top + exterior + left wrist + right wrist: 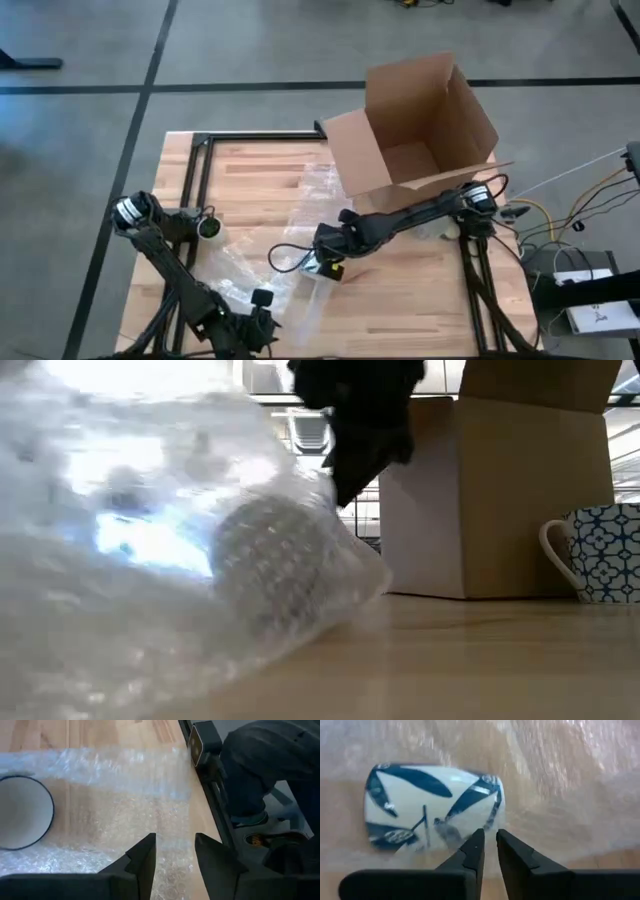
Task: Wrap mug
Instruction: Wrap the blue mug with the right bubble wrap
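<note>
A white mug with a blue leaf pattern [432, 807] lies on its side on the table, under a clear sheet of bubble wrap [300, 225]. The left wrist view looks into the mug's open mouth [22, 812]. My right gripper [490, 845] reaches in from the table's right, just beside the mug, and is shut on the wrap. In the low view the wrap [200, 560] is heaped up under it. My left gripper [175, 852] is open at the near edge [262, 300], over the wrap's near part [125, 795]. I cannot tell whether it touches the wrap. My right gripper pinches the bubble wrap [492, 827] between its two fingers, right next to the mug's side. The fingers slant down from the table's right. In the low view the fingertip [345, 485] meets the top of the heaped-up wrap, and the wrap slopes down from there to the table.
An open cardboard box [420, 130] stands at the far right of the table. A second mug with a blue pattern [600, 555] stands upright beside it. The black frame runs along the table's near edge [220, 810]. Cables hang off the right side [560, 215].
</note>
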You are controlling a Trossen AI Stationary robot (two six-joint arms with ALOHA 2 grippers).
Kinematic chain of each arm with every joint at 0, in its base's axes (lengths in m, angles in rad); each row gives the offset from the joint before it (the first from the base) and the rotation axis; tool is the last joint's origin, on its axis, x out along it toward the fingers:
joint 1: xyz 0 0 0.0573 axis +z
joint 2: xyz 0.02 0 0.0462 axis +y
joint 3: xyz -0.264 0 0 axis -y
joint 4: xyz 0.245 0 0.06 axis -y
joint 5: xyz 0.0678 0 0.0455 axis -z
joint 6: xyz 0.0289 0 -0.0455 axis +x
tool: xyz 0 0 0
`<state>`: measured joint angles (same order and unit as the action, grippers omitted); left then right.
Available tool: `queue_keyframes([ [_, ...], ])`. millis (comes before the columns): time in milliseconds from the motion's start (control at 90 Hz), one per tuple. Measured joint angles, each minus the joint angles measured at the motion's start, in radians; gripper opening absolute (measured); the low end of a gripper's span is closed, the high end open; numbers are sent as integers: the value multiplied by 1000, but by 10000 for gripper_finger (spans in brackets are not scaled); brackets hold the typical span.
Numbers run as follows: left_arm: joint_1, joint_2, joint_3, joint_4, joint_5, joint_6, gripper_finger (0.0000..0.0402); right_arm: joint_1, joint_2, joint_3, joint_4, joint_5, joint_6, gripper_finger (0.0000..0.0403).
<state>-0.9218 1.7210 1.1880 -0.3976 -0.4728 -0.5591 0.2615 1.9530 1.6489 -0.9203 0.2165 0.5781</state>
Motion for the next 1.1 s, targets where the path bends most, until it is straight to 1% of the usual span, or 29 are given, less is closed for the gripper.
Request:
queue_keyframes([
  [78, 0, 0, -2, -2, -2, 0, 123, 31, -9, 0, -87, -7, 44, 24],
  [178, 0, 0, -7, -2, -34, 0, 123, 78, -6, -5, -154, -7, 105, 24],
  [267, 0, 0, -8, -1, -66, 3, 123, 114, 10, -23, -135, -7, 145, 25],
  [389, 5, 0, -9, 1, -69, 13, 123, 140, 44, -31, -139, 2, 163, 21],
  [444, 10, 0, -9, 6, -78, 25, 123, 145, 45, -31, -137, 16, 163, 18],
  [556, 21, 0, -9, 8, -143, 27, 123, 147, 26, -25, -141, 20, 160, 12],
  [678, 31, 0, -9, 12, -160, 31, 123, 144, 3, -23, -131, 38, 159, 11],
  [800, 32, -1, -14, 15, -174, 32, 123, 129, 9, -24, -128, 28, 180, 16],
  [867, 33, -1, -20, 17, -174, 34, 123, 126, 11, -32, -135, 15, 165, 20],
  [967, 34, -1, -33, 14, -174, 31, 123, 130, 11, -33, -205, 11, 126, 25],
  [1100, 34, -1, -52, 15, -173, 23, 123, 159, -3, -33, -322, -15, -38, 35],
])
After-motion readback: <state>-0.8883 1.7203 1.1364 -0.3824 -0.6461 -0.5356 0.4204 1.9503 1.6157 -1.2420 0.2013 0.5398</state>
